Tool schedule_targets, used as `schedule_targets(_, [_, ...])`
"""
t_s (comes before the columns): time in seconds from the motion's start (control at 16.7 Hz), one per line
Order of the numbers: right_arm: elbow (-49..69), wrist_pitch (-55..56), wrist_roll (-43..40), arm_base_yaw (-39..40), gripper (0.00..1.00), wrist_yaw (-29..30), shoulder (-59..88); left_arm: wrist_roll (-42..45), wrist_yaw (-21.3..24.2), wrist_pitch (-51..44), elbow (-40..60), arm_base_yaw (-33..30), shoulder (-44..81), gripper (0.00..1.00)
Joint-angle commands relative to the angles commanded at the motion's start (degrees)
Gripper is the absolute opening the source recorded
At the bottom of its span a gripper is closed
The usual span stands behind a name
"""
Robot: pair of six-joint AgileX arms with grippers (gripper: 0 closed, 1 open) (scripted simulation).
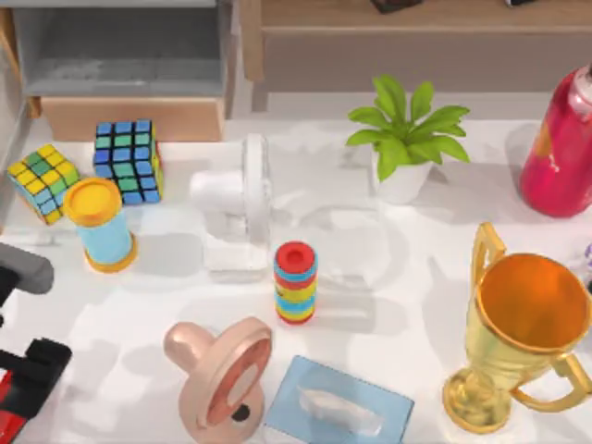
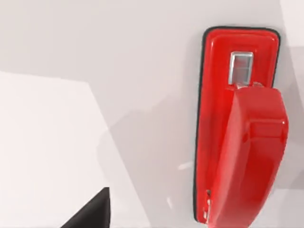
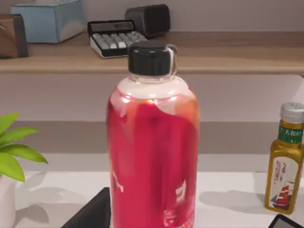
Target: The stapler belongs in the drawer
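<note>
Step in hand: approach to the grasp; nothing lifted yet, by my reading.
Stapler [image 2: 237, 137]: lying flat on the white table [image 1: 388, 277]; in the left wrist view it fills the right of the frame, long axis running top to bottom, upper arm hinged a little off the base; in the top view a red sliver sits at the extreme lower left corner, under my left arm.
Left gripper [image 1: 32, 365]: lower left edge of the top view, above the stapler; one dark fingertip pokes in at the bottom of the left wrist view, clear of the red body; whether my fingers stand apart or together I cannot tell.
Right arm: parked at the right, its wrist camera facing the pink-red bottle [image 3: 152, 156].
Drawer [image 1: 120, 65]: upper left of the top view; pulled open, grey interior bare, tan front towards the table.
Next move calls for: centring over the stapler's narrow width, descending, clamping, then carrying up the left side; two cubes [image 1: 129, 159] and a yellow-capped cylinder [image 1: 102, 227] stand along that path, so I judge a high lift wise.
</note>
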Motion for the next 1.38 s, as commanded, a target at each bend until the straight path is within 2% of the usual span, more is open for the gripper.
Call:
schedule_targets(0.42, [0.0, 0.0, 0.0, 0.0, 1.0, 0.0, 0.0, 0.39, -0.01, -0.92, 0.66, 0.17, 1.53, 1.0])
schedule_targets(0.96, [0.0, 0.0, 0.0, 0.0, 1.0, 0.0, 0.0, 0.69, -0.02, 12.01, -6.19, 0.11, 7.73, 1.0])
schedule_targets(1.26, [0.0, 0.0, 0.0, 0.0, 1.0, 0.0, 0.0, 0.7, -0.02, 12.88, -6.67, 0.11, 8.12, 1.0])
schedule_targets(1.38, [0.0, 0.0, 0.0, 0.0, 1.0, 0.0, 0.0, 0.7, -0.02, 12.88, -6.67, 0.11, 8.12, 0.85])
